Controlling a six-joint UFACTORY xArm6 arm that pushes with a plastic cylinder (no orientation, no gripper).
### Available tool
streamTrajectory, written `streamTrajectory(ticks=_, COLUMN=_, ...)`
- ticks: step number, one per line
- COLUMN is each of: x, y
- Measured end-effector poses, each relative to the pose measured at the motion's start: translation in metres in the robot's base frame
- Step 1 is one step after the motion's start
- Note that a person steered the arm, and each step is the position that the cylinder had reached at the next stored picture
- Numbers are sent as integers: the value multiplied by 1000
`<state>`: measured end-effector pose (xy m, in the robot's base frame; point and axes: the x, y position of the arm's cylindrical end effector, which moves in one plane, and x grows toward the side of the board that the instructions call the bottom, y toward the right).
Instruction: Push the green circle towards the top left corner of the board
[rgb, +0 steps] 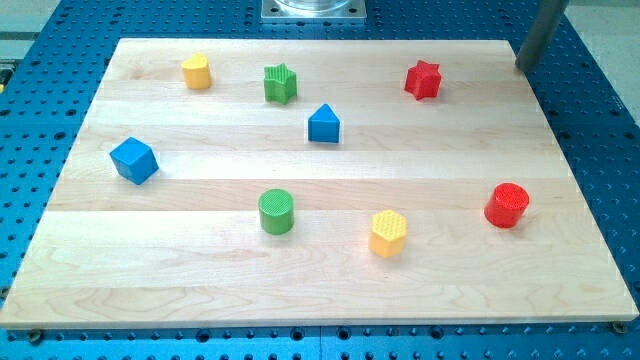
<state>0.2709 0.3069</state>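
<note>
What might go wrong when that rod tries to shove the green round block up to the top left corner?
My tip sits off the board's top right edge, far from the green circle, so I must first travel around to its lower right side; the blue triangle block and yellow hexagon lie near that route. The push line may then clip the blue cube or yellow cylinder. A round block could also slip sideways off my tip.

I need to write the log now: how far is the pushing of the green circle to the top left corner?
Nothing looks done yet: the green circle sits low on the board, near the middle, far from the top left corner. In hand: my tip is at the view's top right, off the board, touching no block. Left: come round to the circle's lower right and push it up and left.
</note>
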Motion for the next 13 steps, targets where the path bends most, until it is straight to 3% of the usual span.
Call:
streamTrajectory(ticks=2, x=46, y=-23)
streamTrajectory(ticks=4, x=45, y=-47)
streamTrajectory(ticks=5, x=46, y=-110)
streamTrajectory(ticks=6, x=56, y=-111)
streamTrajectory(ticks=7, x=98, y=-141)
streamTrajectory(ticks=8, x=172, y=-167)
streamTrajectory(ticks=10, x=260, y=-281)
streamTrajectory(ticks=11, x=275, y=-353)
streamTrajectory(ticks=12, x=229, y=-384)
streamTrajectory(ticks=13, x=211, y=-350)
